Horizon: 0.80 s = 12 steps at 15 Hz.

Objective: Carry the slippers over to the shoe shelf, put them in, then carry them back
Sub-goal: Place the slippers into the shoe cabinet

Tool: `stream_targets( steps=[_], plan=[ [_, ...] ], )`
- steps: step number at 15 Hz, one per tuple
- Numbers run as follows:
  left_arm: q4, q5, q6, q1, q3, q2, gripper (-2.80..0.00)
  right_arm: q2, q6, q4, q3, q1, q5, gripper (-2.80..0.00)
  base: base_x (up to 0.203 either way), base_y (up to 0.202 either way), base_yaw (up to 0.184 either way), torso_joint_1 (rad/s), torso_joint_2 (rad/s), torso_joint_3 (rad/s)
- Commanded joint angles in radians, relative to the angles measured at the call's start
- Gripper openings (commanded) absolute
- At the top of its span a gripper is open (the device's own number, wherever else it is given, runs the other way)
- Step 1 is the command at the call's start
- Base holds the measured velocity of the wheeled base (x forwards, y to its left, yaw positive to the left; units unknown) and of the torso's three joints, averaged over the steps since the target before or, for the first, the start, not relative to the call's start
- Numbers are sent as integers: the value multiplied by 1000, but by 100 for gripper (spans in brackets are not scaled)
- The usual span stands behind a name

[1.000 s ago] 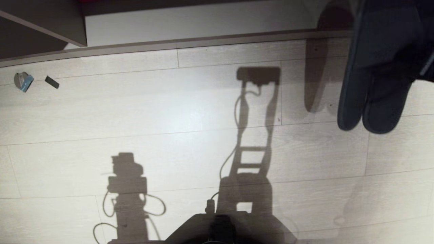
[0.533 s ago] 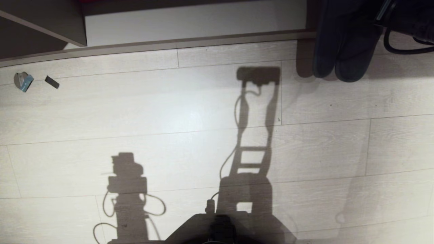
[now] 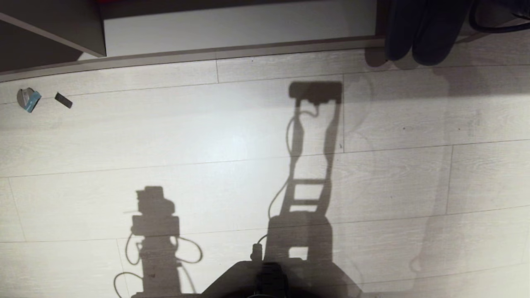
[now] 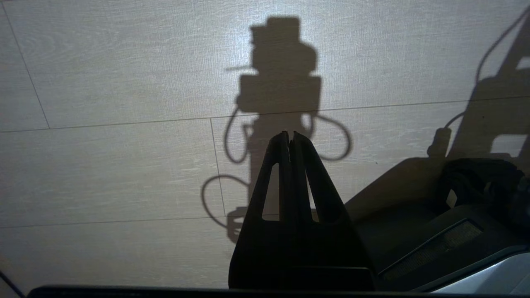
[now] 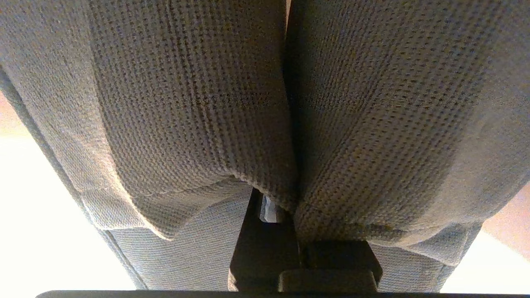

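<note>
slippers side by side, heels toward robot – long axes front-back, right gripper jaws clamped on them

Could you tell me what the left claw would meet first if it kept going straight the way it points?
Probably the pale wood floor: the left claw, shut and empty, points down at bare boards with nothing between, though depth is unclear.

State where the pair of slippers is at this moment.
The slippers hang at the head view's top right, side by side, heels down over the floor edge by the grey-brown unit, clamped by the right gripper.
</note>
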Motion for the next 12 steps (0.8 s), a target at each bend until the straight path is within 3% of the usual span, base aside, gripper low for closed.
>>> stream_targets(
  steps=[1,12],
  plan=[
    [-1,0,-1,0,0,-2,-280,-2,-5,-37,1,-15,1,-280,0,0,0,0,0,0],
    [-1,0,1,-1,0,-2,-280,-19,-12,-37,26,-19,5,-280,0,0,0,0,0,0]
  ],
)
